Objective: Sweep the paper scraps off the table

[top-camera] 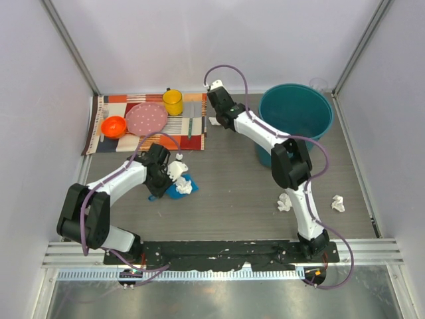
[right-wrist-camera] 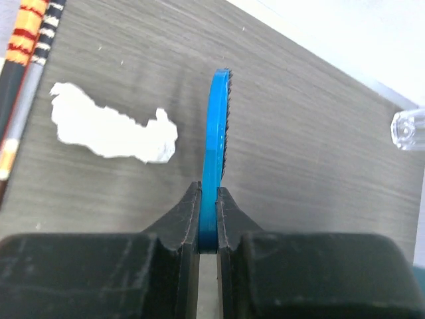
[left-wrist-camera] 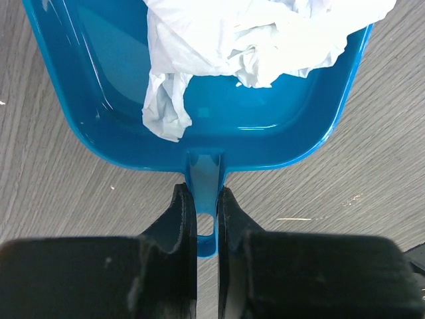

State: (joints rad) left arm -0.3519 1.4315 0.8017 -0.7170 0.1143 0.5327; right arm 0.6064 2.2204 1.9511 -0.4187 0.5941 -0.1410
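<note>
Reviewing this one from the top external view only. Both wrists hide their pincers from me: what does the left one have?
Observer: The left pincer is shut on the handle of a blue dustpan.
Operator: Loaded?
Observer: Yes, crumpled paper scraps lie inside the pan.
Operator: And the right?
Observer: The right pincer is shut on a thin blue brush, seen edge-on, with dark bristles along its right side.
</note>
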